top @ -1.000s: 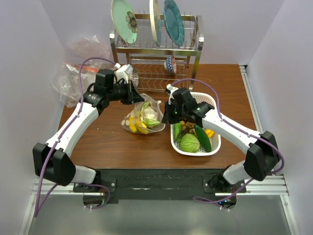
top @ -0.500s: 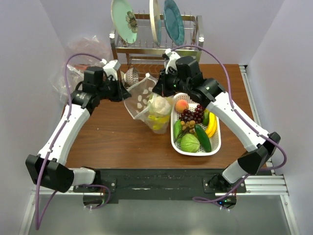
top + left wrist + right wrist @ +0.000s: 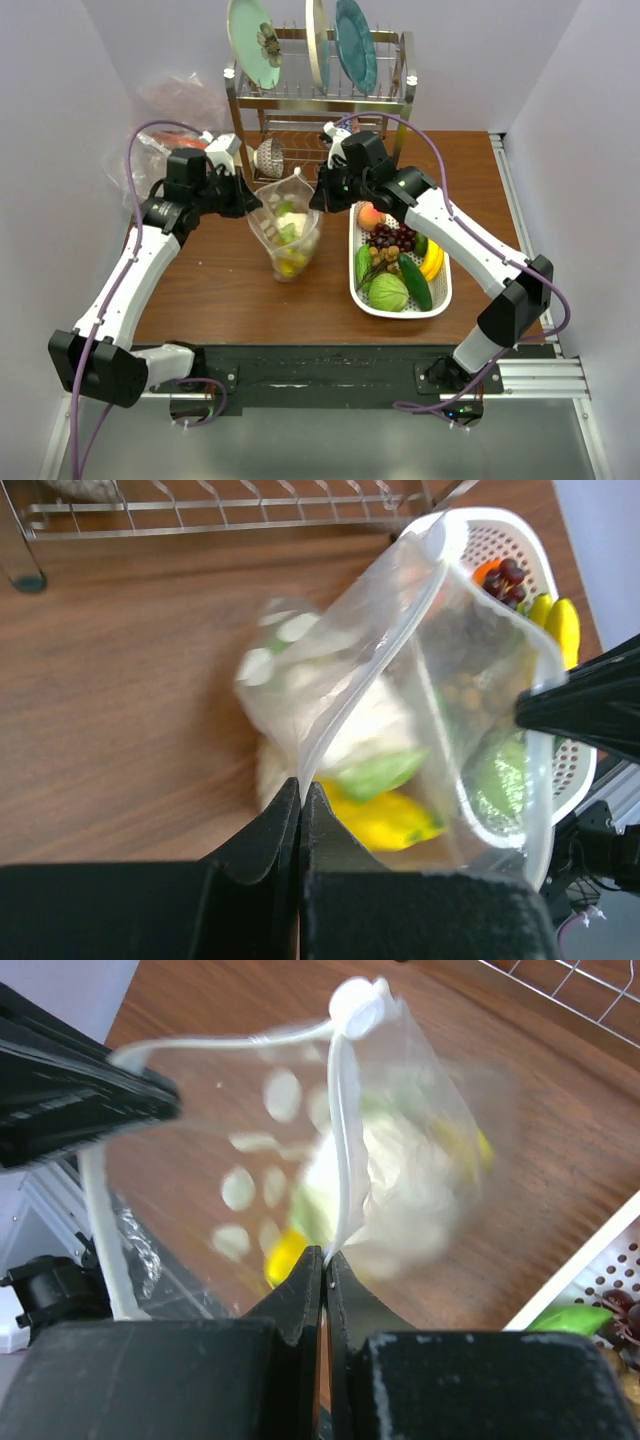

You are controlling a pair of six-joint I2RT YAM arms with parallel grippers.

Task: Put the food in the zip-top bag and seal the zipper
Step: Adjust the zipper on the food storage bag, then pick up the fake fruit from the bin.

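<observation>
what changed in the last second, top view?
The right arm swung up and back toward the dish rack, bringing the zip-top bag from tilted between the grippers to hanging upright, mouth up, food at its bottom. The left gripper and right gripper stay shut on its mouth edges. The basket and rack are unchanged.

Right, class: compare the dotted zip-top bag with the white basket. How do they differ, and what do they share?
The zip-top bag is clear, soft plastic; the basket is white, stiff and perforated. The bag is held up by the left gripper and right gripper, each shut on its mouth edge; the basket rests on the table, untouched. Shared: both hold toy food.
</observation>
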